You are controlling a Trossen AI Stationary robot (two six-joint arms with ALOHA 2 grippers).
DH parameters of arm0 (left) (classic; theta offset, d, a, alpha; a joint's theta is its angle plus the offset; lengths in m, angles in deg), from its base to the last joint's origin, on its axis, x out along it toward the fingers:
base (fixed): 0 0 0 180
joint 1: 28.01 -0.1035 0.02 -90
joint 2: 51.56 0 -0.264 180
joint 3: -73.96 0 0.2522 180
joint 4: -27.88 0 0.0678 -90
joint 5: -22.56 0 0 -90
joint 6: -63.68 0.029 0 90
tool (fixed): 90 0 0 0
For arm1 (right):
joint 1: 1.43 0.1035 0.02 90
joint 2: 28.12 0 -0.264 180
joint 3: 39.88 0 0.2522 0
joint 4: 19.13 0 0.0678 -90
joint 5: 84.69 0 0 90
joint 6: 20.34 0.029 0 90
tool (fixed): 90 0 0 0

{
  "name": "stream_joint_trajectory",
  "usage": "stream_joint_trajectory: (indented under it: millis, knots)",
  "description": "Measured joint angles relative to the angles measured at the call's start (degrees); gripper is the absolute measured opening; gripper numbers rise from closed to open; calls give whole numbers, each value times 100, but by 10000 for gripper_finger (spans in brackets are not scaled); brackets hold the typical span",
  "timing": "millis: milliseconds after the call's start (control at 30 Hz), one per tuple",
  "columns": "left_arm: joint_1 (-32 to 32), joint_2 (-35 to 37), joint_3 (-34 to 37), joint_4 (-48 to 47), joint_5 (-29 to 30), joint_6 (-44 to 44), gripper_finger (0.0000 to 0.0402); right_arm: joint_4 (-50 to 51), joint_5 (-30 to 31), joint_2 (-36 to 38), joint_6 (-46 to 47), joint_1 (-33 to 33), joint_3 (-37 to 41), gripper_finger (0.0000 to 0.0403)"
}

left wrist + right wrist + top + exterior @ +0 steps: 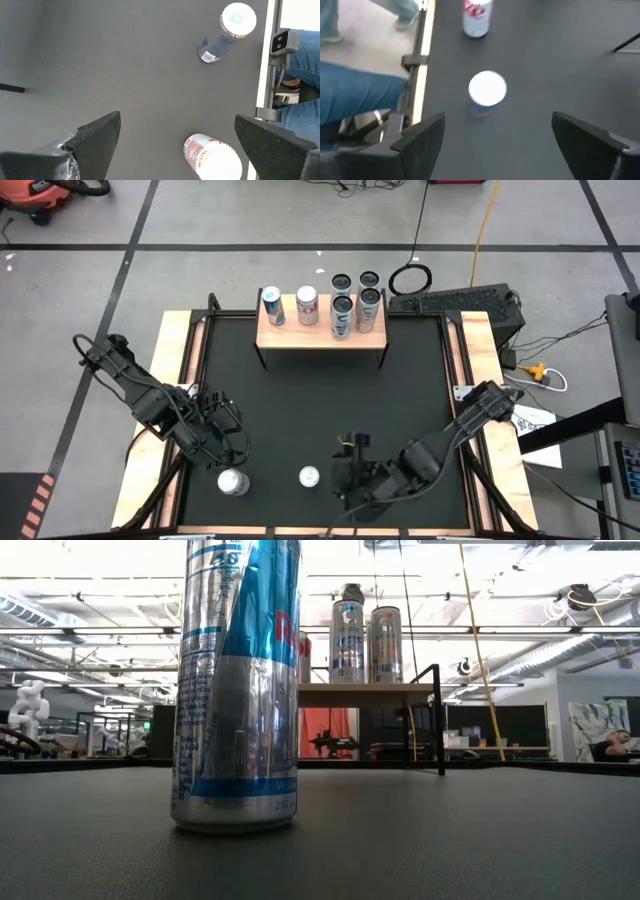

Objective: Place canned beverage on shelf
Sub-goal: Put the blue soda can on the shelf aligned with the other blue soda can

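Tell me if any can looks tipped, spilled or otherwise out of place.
Nothing stands out. The two loose cans stand upright on the black mat, and the cans on the shelf are upright too. No spill shows.

Beyond the table's far edge — a black computer tower, a coiled cable ring point(410, 278) beside it (on grey floor), a yellow cord point(484, 225) trailing away
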Motion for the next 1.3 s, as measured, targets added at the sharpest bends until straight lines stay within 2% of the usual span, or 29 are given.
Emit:
stream_joint_trajectory:
  millis: [167, 633, 1000, 1300]
  knots:
    - [0, 0, 0, 2, 0, 0, 393, -8, -486, -192, -25, 7, 0, 348]
    - [0, 0, 0, 4, 0, 0, 393, -37, -466, -296, -43, -156, -2, 348]
    - [0, 0, 0, 0, 107, 2, 393, -209, -1341, -660, -631, -565, 0, 348]
    - [0, 0, 0, -2, 108, 43, 393, -359, -1649, -1105, -1069, -771, -2, 348]
